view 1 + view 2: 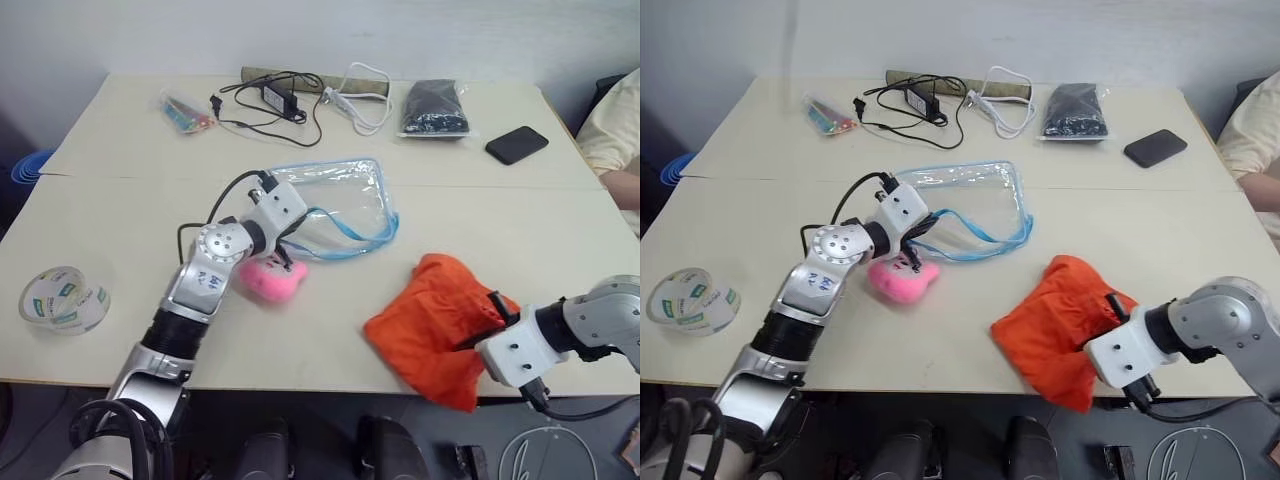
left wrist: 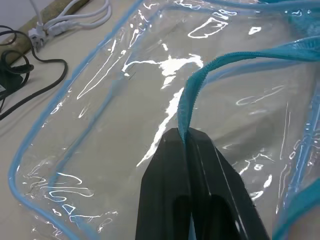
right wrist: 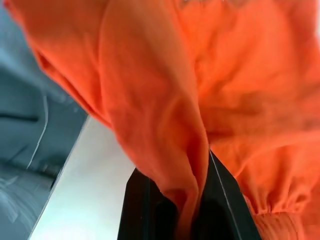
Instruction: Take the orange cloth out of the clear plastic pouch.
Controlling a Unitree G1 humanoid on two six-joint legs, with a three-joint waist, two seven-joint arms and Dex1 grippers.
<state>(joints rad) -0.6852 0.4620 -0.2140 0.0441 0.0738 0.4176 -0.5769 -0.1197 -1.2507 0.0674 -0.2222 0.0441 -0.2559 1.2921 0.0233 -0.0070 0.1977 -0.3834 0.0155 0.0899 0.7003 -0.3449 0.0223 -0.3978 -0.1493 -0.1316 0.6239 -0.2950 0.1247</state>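
the cloth (image 1: 435,322) lies bunched at the near right edge of the table (image 1: 120,210), part of it hanging over the edge, well apart from the pouch (image 1: 335,200), which lies flat and empty near the middle. the right gripper (image 3: 187,200) has its fingers closed on a fold of the cloth. the left gripper (image 2: 187,145) has its fingers pinched shut on the pouch's blue strap.

the table is pale beige, with a seam running across it, set against a light wall. a pink toy (image 1: 272,278) sits just near of the pouch, beside the left arm. a tape roll (image 1: 62,298) stands at the near left. along the far side lie a bag of coloured bits (image 1: 186,112), a black adapter (image 1: 275,95) with tangled cable, a white cable (image 1: 362,95), a clear bag of black items (image 1: 434,108) and a phone (image 1: 517,144). a person's sleeve (image 1: 610,125) shows at the far right edge.
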